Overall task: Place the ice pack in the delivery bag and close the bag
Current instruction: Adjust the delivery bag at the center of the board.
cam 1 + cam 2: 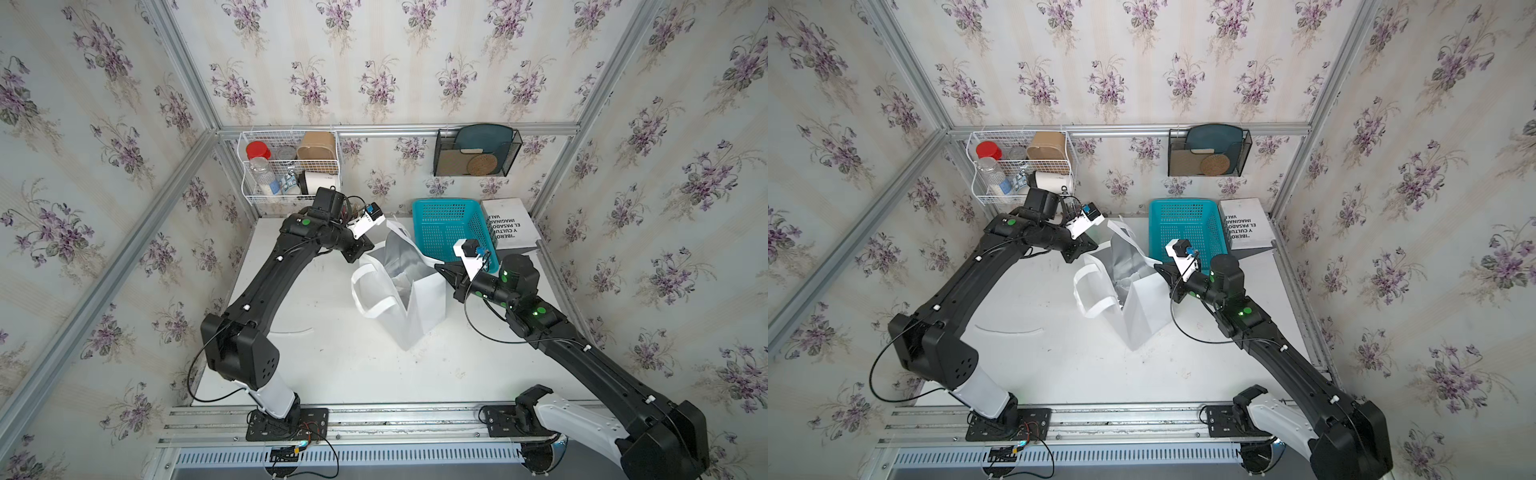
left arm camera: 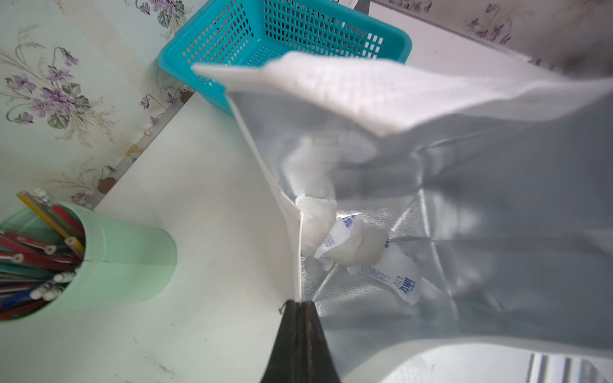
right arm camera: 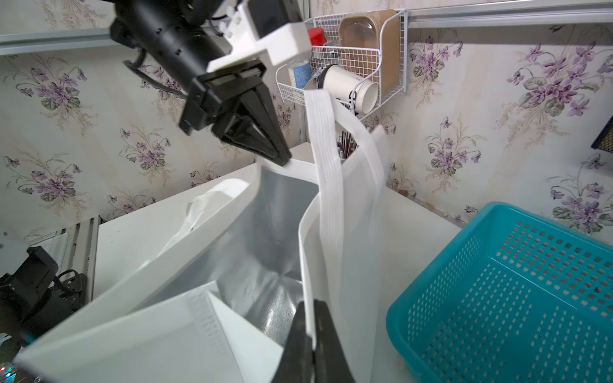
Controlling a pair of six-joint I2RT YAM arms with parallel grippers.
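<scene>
Ice pack (image 2: 358, 245) lies crumpled on the floor of the delivery bag (image 1: 424, 303), below and nearer our left gripper (image 2: 300, 303) (jaws pinching that rim), while our right gripper (image 3: 313, 305) pinches the opposite rim.

Ice pack (image 2: 361, 245) partly hidden by delivery bag (image 2: 497, 215) wall; blue print too blurred to be read. Pencil cup (image 2: 132, 262) cut off by frame edge. Basket (image 3: 441, 298) cropped at frame edge in right wrist view. Book (image 1: 515, 216) title partly covered by basket. Right claw (image 3: 312, 306) base cut off.
</scene>
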